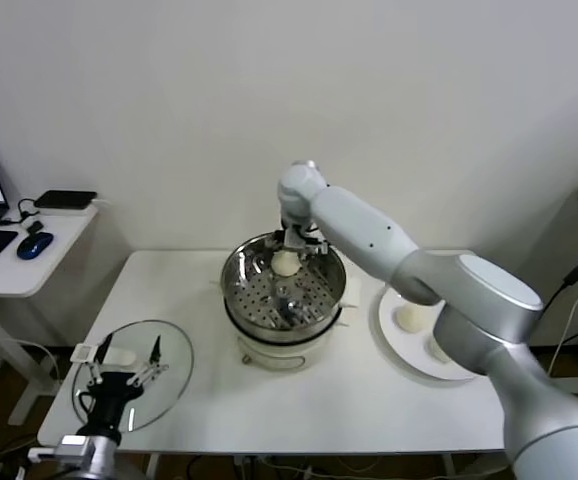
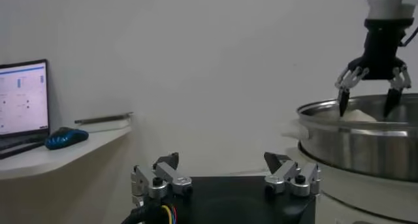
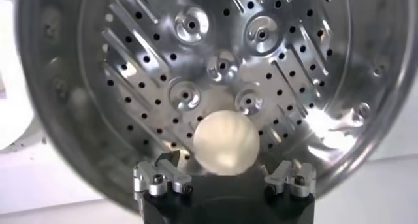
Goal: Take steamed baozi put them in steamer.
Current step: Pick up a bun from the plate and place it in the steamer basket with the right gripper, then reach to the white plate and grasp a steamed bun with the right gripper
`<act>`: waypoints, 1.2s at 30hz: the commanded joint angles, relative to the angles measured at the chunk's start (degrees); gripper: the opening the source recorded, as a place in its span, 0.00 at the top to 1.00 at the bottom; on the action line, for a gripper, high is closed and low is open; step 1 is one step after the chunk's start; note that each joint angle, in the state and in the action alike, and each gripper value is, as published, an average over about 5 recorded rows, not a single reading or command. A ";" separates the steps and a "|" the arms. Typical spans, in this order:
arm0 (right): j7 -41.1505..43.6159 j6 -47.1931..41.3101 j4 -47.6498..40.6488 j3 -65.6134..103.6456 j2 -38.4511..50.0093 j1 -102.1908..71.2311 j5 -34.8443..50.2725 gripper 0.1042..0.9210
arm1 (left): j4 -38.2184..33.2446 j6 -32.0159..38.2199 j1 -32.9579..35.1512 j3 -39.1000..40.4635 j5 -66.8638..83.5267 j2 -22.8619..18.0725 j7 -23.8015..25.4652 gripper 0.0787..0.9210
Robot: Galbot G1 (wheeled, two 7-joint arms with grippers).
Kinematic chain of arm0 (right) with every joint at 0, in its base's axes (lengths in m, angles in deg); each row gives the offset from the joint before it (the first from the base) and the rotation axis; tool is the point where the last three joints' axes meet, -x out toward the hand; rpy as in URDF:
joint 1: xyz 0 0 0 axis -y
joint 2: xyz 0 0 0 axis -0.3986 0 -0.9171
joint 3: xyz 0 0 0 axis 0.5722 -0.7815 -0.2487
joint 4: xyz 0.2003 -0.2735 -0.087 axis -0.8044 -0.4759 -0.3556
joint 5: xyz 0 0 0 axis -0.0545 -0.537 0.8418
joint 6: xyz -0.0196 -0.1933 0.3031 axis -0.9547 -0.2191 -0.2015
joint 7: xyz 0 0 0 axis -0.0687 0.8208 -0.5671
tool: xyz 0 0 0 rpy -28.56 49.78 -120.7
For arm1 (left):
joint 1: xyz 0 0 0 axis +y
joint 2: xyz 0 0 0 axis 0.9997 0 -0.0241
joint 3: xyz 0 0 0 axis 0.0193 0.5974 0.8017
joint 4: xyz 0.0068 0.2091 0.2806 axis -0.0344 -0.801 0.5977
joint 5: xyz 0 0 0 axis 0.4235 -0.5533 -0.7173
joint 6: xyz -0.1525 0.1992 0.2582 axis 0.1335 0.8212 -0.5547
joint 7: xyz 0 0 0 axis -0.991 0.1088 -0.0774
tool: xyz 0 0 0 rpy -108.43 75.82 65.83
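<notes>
The steamer (image 1: 231, 290), a shiny perforated steel basket on a white pot base, stands mid-table. One cream-white baozi (image 1: 285, 263) lies in its far part; it also shows in the right wrist view (image 3: 225, 142) on the perforated bottom (image 3: 313, 62). My right gripper (image 1: 295, 243) hovers just above that baozi, open, with its fingers spread wider than the bun and apart from it. Two more baozi (image 1: 410, 316) sit on the white plate (image 1: 389, 335) to the right. My left gripper (image 1: 124, 375) is parked at the front left, open and empty.
A round glass lid (image 1: 174, 365) lies flat under my left gripper. A side table (image 1: 29, 270) at far left holds a laptop, a blue mouse (image 1: 34, 245) and a phone. My right arm reaches across above the plate.
</notes>
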 commanded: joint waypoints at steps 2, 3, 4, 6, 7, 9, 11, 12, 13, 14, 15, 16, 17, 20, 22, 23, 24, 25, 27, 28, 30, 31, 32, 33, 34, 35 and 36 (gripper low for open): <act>3.12 -11.30 16.92 -12.53 16.88 10.94 28.25 0.12 | -0.58 -0.31 0.10 -0.01 0.21 0.51 0.08 0.12; 3.29 -13.86 18.83 -14.17 19.38 12.53 31.94 0.12 | -0.68 -0.37 0.09 0.05 0.22 0.56 0.10 0.12; 3.41 -16.56 20.42 -15.79 21.68 14.06 35.82 0.12 | -0.77 -0.43 0.08 0.12 0.23 0.61 0.12 0.12; 3.46 -23.45 23.03 -19.63 26.22 17.00 44.93 0.12 | -1.01 -0.53 0.06 0.27 0.24 0.70 0.16 0.12; 3.40 -26.53 23.90 -21.34 28.33 18.26 48.92 0.12 | -1.12 -0.57 0.07 0.35 0.27 0.75 0.17 0.12; 3.28 -31.46 24.71 -23.92 32.14 19.86 55.31 0.12 | -1.36 -0.63 0.14 0.47 0.42 0.82 0.19 0.12; 3.31 -34.42 24.41 -25.47 35.41 20.37 59.03 0.12 | -1.50 -0.61 0.26 0.59 0.57 0.85 0.21 0.12; 3.36 -35.88 24.04 -26.04 37.17 20.26 60.44 0.12 | -1.56 -0.58 0.36 0.67 0.63 0.86 0.23 0.12; 3.40 -37.19 23.64 -26.49 38.84 20.03 61.38 0.12 | -1.61 -0.54 0.46 0.76 0.67 0.85 0.24 0.12; 3.42 -38.45 23.21 -26.78 40.44 19.55 62.12 0.12 | -1.66 -0.49 0.55 0.84 0.68 0.84 0.26 0.12; 3.38 -39.81 22.75 -26.89 42.08 18.75 62.89 0.12 | -1.71 -0.46 0.65 0.93 0.70 0.82 0.27 0.12; 3.25 -41.17 22.32 -26.77 43.56 17.74 63.62 0.12 | -1.78 -0.44 0.74 1.00 0.70 0.80 0.28 0.12; 3.09 -42.38 21.95 -26.47 44.71 16.64 64.33 0.12 | -1.84 -0.44 0.80 1.06 0.69 0.77 0.29 0.12; 2.22 -45.68 20.42 -23.81 47.76 11.71 66.10 0.12 | -2.11 -0.51 0.87 1.17 0.63 0.71 0.32 0.12; 1.81 -46.84 18.99 -21.13 48.89 8.12 66.02 0.12 | -2.27 -0.57 0.87 1.22 0.52 0.67 0.33 0.12; 1.74 -47.08 18.18 -20.02 49.15 6.58 65.46 0.12 | -2.34 -0.60 0.87 1.24 0.46 0.65 0.34 0.12; 1.72 -47.15 17.32 -18.91 49.28 5.01 64.62 0.12 | -2.39 -0.61 0.87 1.26 0.40 0.62 0.34 0.12; 1.76 -47.12 16.55 -17.88 49.30 3.59 63.61 0.12 | -2.44 -0.62 0.89 1.27 0.35 0.58 0.35 0.12; 1.90 -46.96 14.98 -15.74 49.01 0.37 61.08 0.12 | -2.52 -0.63 0.96 1.31 0.29 0.48 0.36 0.12; 1.96 -46.85 14.28 -14.60 48.75 -1.34 59.76 0.12 | -2.54 -0.62 1.00 1.33 0.27 0.42 0.36 0.12; 2.04 -46.51 12.93 -12.21 47.99 -4.71 56.98 0.12 | -2.53 -0.58 1.11 1.39 0.23 0.30 0.37 0.12; 2.02 -46.25 12.30 -11.25 47.50 -6.17 55.72 0.12 | -2.52 -0.55 1.17 1.42 0.21 0.25 0.38 0.12; 2.00 -45.81 11.54 -10.27 47.00 -7.63 54.24 0.12 | -2.49 -0.53 1.21 1.44 0.19 0.20 0.38 0.12; 1.98 -45.32 10.72 -9.21 46.39 -9.00 52.83 0.12 | -2.46 -0.51 1.25 1.44 0.17 0.17 0.39 0.12; 1.97 -44.76 9.81 -8.20 45.69 -10.32 51.48 0.12 | -2.44 -0.50 1.27 1.44 0.16 0.14 0.39 0.12; 1.93 -44.22 9.01 -7.38 45.01 -11.35 50.37 0.12 | -2.42 -0.50 1.29 1.42 0.15 0.14 0.39 0.12; 1.91 -43.63 8.11 -6.52 44.29 -12.39 49.18 0.12 | -2.42 -0.51 1.29 1.38 0.15 0.14 0.39 0.12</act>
